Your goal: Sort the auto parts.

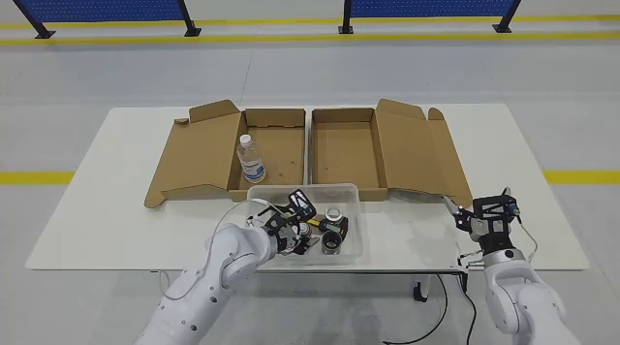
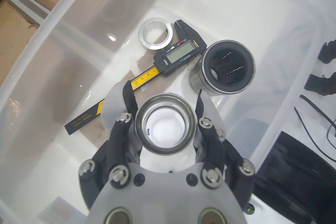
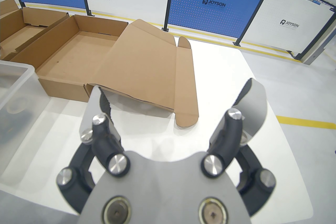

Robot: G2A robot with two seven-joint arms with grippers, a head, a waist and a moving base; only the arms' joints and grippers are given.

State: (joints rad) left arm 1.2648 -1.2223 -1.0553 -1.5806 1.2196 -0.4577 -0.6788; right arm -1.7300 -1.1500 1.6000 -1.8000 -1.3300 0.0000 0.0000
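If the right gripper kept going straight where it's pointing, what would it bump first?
Depth is unclear ahead of the right gripper, so I can't tell what it would touch first.

Metal ring (image 2: 165, 98) polished, glossy; bin (image 2: 78, 33) smooth translucent plastic; boxes (image 3: 73, 51) matt cardboard.
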